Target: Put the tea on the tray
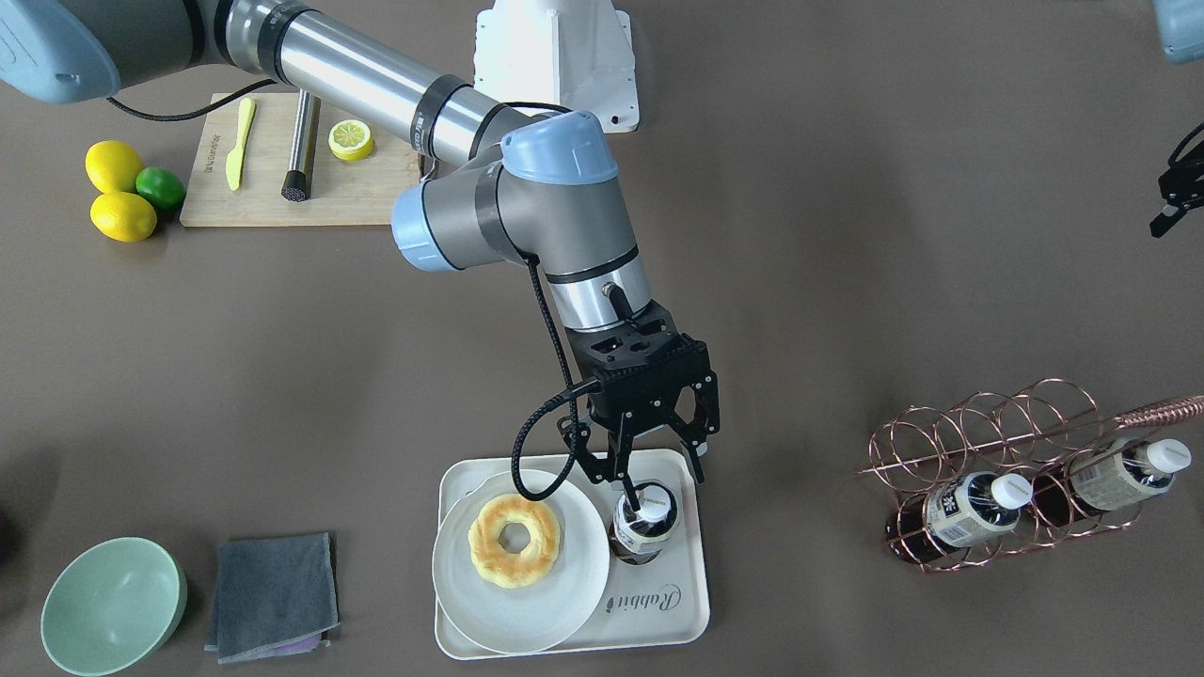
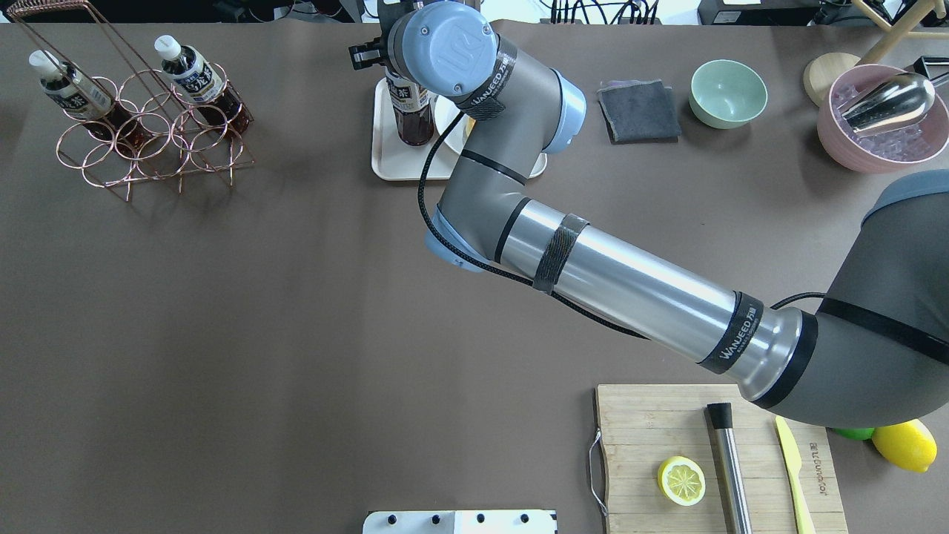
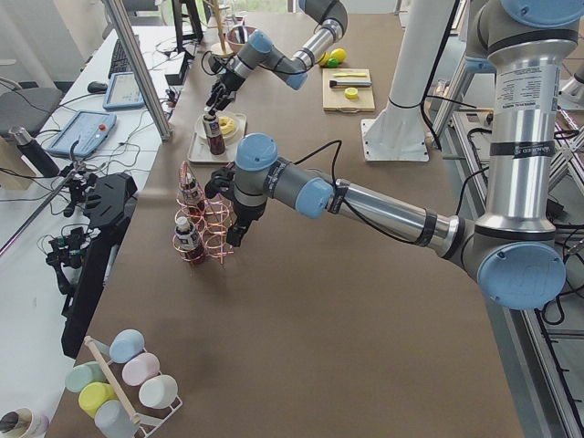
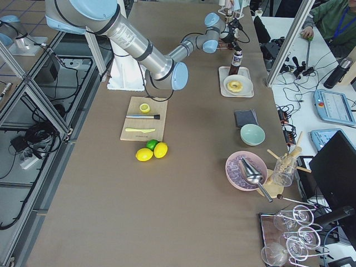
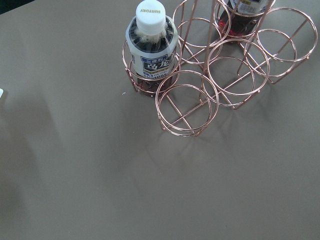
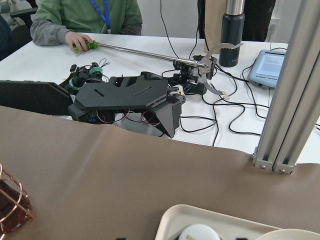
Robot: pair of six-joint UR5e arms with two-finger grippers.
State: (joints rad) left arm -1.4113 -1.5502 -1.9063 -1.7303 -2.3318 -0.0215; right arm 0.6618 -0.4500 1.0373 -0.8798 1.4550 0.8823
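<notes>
A tea bottle with dark drink and printed label stands upright on the off-white tray, beside the plate; it also shows in the overhead view. My right gripper hangs just above its cap with the jaws spread and holds nothing. The right wrist view shows only the white cap at its bottom edge. Two more tea bottles stand in the copper wire rack. My left gripper is cut off by the view's edge, high near the rack; it is wide open.
A round white plate with a ring-shaped pastry fills the tray's other half. A green bowl and grey cloth lie beside the tray. A cutting board with lemons stands near the robot. A pink ice bowl stands far right.
</notes>
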